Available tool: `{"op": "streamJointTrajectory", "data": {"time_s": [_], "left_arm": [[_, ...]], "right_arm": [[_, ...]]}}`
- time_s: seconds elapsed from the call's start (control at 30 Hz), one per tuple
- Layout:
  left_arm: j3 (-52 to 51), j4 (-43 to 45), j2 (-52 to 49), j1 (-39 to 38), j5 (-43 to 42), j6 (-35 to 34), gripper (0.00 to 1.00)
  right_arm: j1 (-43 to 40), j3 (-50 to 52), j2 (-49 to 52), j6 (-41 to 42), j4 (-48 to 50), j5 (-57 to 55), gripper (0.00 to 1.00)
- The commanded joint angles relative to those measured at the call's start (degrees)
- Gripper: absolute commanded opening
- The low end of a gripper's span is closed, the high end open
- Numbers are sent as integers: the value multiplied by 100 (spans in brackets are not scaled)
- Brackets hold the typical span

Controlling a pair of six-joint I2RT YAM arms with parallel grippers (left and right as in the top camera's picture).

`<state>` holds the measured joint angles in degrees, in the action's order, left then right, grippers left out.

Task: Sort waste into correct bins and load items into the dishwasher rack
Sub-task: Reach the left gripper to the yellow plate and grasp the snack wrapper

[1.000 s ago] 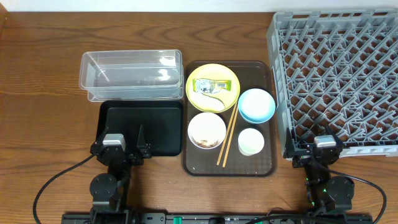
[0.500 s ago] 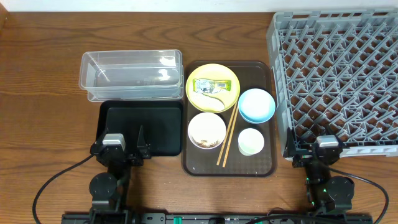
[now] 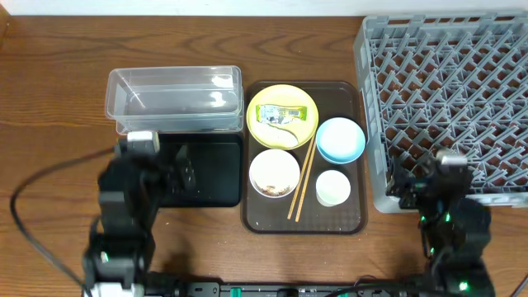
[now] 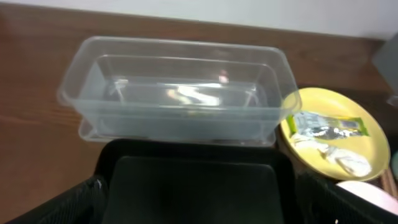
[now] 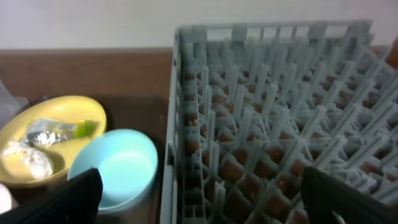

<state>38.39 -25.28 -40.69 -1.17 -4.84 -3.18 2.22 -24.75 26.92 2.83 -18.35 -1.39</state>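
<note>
A yellow plate (image 3: 307, 124) on the brown tray holds the green-yellow wrapper (image 3: 280, 115) and a white scrap (image 4: 345, 162). The light blue bowl (image 3: 341, 139), white bowl (image 3: 274, 172), white cup (image 3: 332, 187) and chopsticks (image 3: 300, 177) lie beside it. The clear tub (image 3: 175, 99) stands behind the black tray (image 3: 210, 173). The grey rack (image 3: 450, 99) is at the right. My left gripper (image 3: 183, 167) hangs open and empty over the black tray (image 4: 193, 180). My right gripper (image 3: 410, 179) is open and empty at the rack's front left corner (image 5: 186, 186). I cannot make out rice grains.
The brown serving tray (image 3: 304, 223) sits between the bins and the rack. Bare wooden table lies left of the tub and along the front edge. A white wall runs behind the table.
Both arms have lifted and moved away from the front edge. The left gripper is now over the black tray. The right gripper is now at the rack's front left corner.
</note>
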Motion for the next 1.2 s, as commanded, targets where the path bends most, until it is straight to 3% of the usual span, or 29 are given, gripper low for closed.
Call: {"op": "streamJointTrajectory", "data": {"time_s": [0.0, 0.17, 0.27, 0.53, 0.63, 0.8, 0.9, 1.17], "left_arm": [[1128, -791, -1141, 22, -422, -50, 98], [2625, -2522, -2444, 20, -522, -52, 98], [3021, -2870, -2789, 17, -551, -52, 98], [3121, -1300, -2949, -133, -1375, -11, 98], [3327, -914, -3298, -479, -1222, 485, 98], [3698, -739, -4118, -1237, -885, 2013, 98], [3705, -411, -4616, -1700, -551, 2573, 98], [3700, 297, -5759, -2413, -516, 2658, 98]], "right_arm": [[42, -730, 855, 94, -396, -188, 99], [42, -1447, 1869, 96, -920, -179, 99], [42, -1587, 2190, 98, -979, -155, 99], [42, -1587, 2302, 98, -973, -157, 99], [42, -1587, 2297, 101, -970, -155, 99], [42, -1587, 2297, 101, -935, -155, 99], [44, -1587, 2297, 98, -929, -157, 99], [42, -1587, 2297, 98, -933, -157, 99]]}}
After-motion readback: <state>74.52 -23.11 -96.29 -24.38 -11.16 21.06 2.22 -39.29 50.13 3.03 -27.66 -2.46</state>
